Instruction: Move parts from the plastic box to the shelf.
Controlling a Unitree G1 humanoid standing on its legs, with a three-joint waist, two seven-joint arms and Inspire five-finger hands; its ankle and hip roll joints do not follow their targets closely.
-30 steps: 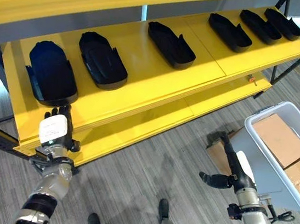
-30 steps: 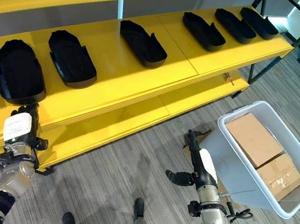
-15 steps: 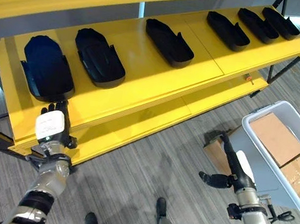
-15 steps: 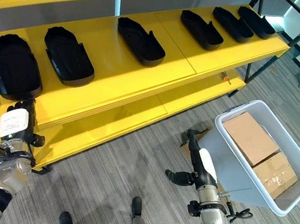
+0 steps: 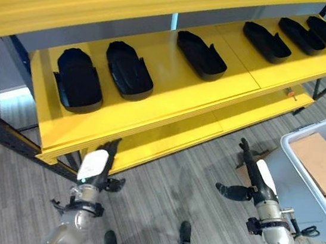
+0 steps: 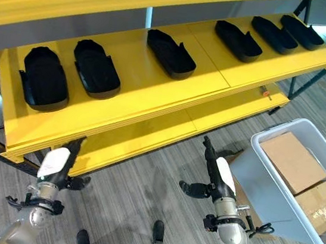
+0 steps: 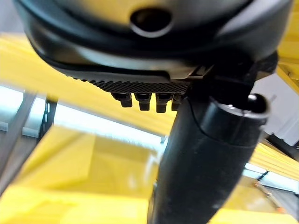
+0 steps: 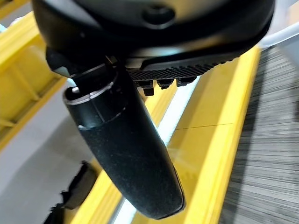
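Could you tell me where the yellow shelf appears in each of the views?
Left eye view: the yellow shelf runs across the upper half.
Right eye view: the same place.
Left wrist view: yellow boards lie past the left hand.
Right wrist view: yellow beams lie past the right hand.
Shared landmark: the black parts on it, seen in both eye views, with one in the right wrist view.

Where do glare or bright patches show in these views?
Left eye view: pale bright patch on the floor behind the shelf, left end. Left wrist view: washed-out white band past the left hand. Right wrist view: bright white strip past the right hand, between yellow beams.
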